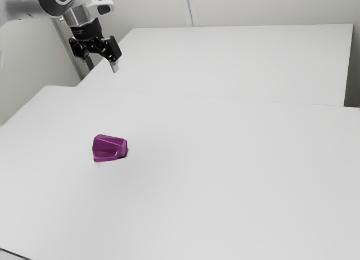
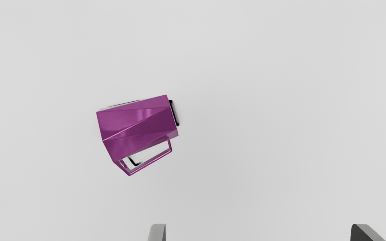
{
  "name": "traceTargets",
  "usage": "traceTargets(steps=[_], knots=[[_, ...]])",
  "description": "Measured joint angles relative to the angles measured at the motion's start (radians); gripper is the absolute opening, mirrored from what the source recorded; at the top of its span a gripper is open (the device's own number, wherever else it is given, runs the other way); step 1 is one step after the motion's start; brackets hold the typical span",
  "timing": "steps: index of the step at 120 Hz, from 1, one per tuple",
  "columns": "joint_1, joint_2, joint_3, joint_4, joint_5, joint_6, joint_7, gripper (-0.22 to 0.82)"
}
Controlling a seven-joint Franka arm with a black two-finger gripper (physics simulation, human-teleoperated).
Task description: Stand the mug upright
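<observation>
High over the table, near the exterior view's upper left, hangs my gripper (image 1: 114, 66). A purple faceted mug (image 1: 109, 148) lies on its side on the white table, well below the gripper and apart from it. In the wrist view the mug (image 2: 139, 127) shows its flat-sided body, with the angular loop handle (image 2: 151, 163) sticking out at one side. My gripper (image 2: 258, 232) is open in that view, its two fingertips wide apart with nothing between them. The mug's inside is hidden.
The white table (image 1: 225, 181) carries the mug. Behind it, a second white surface (image 1: 242, 63) extends toward the pale wall (image 1: 270, 7). A dark thin edge (image 1: 14, 254) crosses the exterior view's lower left corner.
</observation>
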Motion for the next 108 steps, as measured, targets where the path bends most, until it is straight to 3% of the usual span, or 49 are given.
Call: traceTargets(steps=[45,62,85,108], knots=[[0.000,-0.002,-0.002,-0.014,-0.010,0.013,0.010,0.60],[0.019,-0.009,0.074,-0.033,-0.124,0.013,0.020,0.60],[0.094,0.005,0.167,-0.045,-0.278,0.012,0.079,0.60],[0.249,0.089,0.181,-0.063,-0.437,0.011,0.171,0.60]])
